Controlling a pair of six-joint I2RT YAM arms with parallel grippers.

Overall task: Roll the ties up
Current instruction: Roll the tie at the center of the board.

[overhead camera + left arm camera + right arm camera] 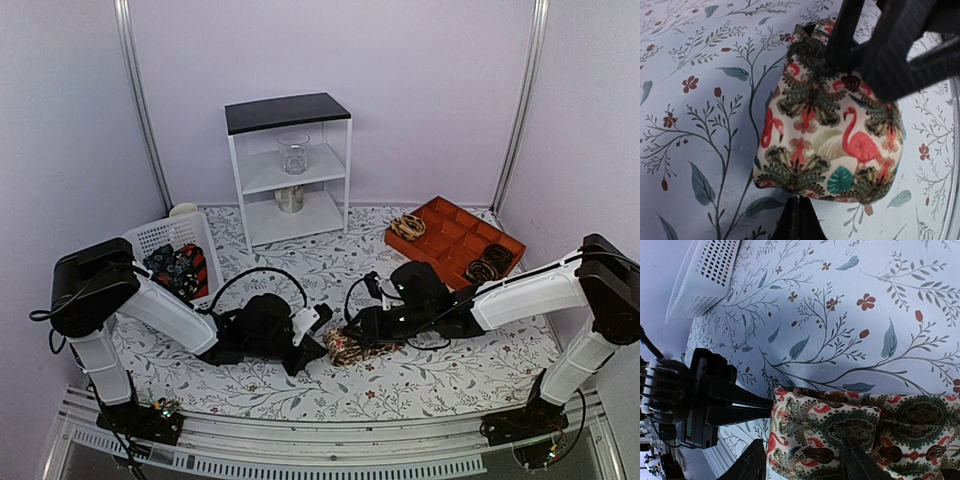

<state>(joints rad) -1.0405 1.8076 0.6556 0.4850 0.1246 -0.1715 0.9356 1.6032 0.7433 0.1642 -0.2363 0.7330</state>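
From the folded tie in the middle, the tabletop is bare at 6 o'clock, so I can pass there. My left arm blocks 9 o'clock and my right arm blocks 3 o'clock. A white basket stands at 10, a white shelf at 12, and an orange tray at 2.

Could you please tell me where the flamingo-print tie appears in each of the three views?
Top external: the tie lies low, just right of centre.
Left wrist: it fills the middle of the picture.
Right wrist: it runs along the bottom edge, from centre to right.
Shared landmark: the floral tablecloth beneath it.
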